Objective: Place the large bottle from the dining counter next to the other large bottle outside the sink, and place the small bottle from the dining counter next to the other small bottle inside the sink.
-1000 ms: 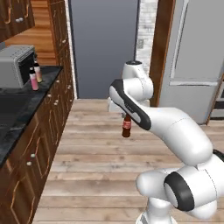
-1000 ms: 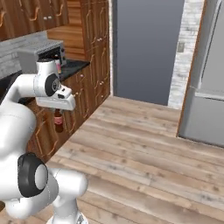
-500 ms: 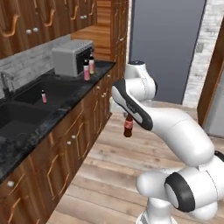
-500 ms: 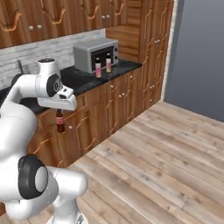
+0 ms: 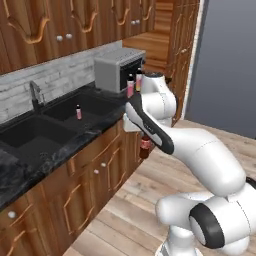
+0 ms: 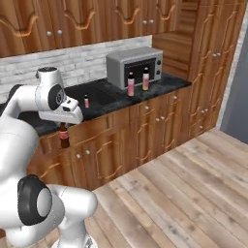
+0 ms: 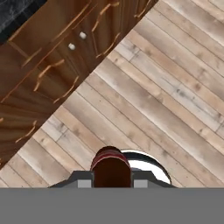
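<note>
My gripper [image 5: 144, 137] [image 6: 63, 125] is shut on the neck of a small dark reddish-brown bottle [image 5: 145, 147] [image 6: 64, 136], which hangs upright in front of the lower cabinet doors, below counter height. From the hand view I look down on its brown shoulder over the wooden floor. Another small bottle [image 5: 78, 112] [image 6: 86, 101] stands inside the black sink [image 5: 59, 121] [image 6: 102, 98]. Two large pink bottles [image 5: 130, 86] [image 6: 131, 84] stand side by side on the counter in front of the toaster oven [image 5: 118, 72] [image 6: 134, 65].
A faucet [image 5: 34, 95] rises behind the sink against the grey brick backsplash. Wooden cabinets run above and below the dark counter [image 5: 30, 167] [image 6: 172, 83]. A tall wooden cabinet [image 6: 213, 63] closes the counter's far end. Plank floor [image 6: 184, 189] lies open to the right.
The whole picture has shifted as the base turned toward the sink counter, which now sits closer. The bottle stays in the shut gripper, held the same way.
</note>
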